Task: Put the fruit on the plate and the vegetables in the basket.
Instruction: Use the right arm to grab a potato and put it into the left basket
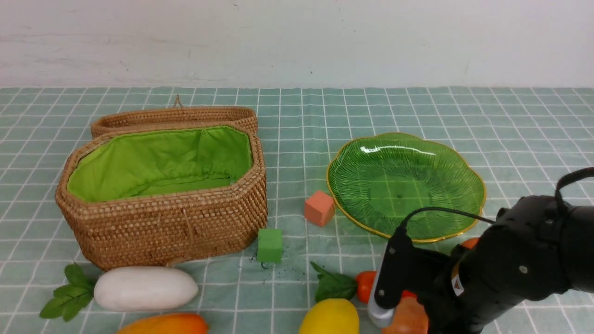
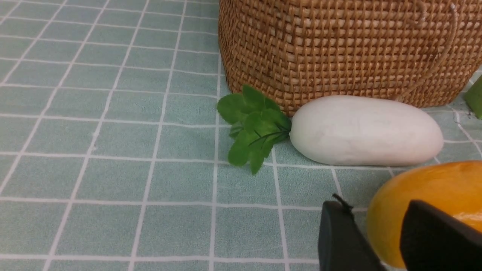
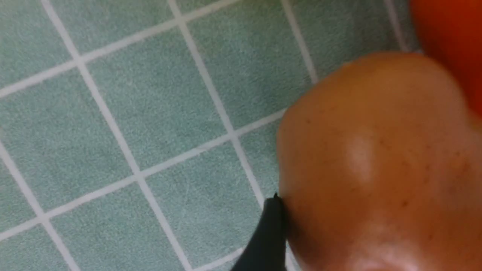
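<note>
The potato sits on the tabletop at the near edge, right of centre, and your right pincer is down over it. One black finger touches its flank. The other finger is hidden, so you cannot tell whether the jaws are clamped or merely standing wide around it. That straddle looks meant for a lift toward the basket.

Too little of the potato shows to judge its long axis. Just behind it the carrot lies across the tabletop, leaves toward the robot's left, root running under the arm. The lemon is just left of the potato.

The plate beyond is bare. The basket, well to the left, stands open with its lid behind it, ready for drops from above. By its near wall the radish lies left to right, leaves leftward. Your left pincer hovers by the mango, fingers partly parted, seemingly holding nothing.
</note>
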{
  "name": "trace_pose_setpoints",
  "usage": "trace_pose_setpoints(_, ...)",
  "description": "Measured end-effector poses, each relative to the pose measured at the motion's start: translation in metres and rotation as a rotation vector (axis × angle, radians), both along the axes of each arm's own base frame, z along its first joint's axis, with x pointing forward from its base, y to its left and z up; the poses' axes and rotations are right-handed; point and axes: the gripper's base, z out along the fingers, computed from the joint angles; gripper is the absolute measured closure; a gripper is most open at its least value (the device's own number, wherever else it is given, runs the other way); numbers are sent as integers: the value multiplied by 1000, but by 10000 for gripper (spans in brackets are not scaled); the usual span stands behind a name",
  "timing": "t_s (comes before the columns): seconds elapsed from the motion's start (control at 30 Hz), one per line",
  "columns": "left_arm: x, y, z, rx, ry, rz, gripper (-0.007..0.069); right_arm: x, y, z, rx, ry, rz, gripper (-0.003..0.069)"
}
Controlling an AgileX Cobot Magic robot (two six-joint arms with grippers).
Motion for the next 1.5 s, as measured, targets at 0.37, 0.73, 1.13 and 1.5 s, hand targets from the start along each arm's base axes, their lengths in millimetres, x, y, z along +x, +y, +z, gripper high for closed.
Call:
trace_pose_setpoints(0.37,0,0,0,0,0,0,386,1,1,16,-29,44,15,46)
trace_pose_setpoints(0.73,0,0,0,0,0,0,386,35,44,140,320,-120,10,46)
trace_pose_setpoints(1.13,0,0,0,0,0,0,386,136,146,161,828,-137,-26,46)
trace_pose_setpoints(1.5,0,0,0,0,0,0,386,169,182,100,864,-95,-146,4)
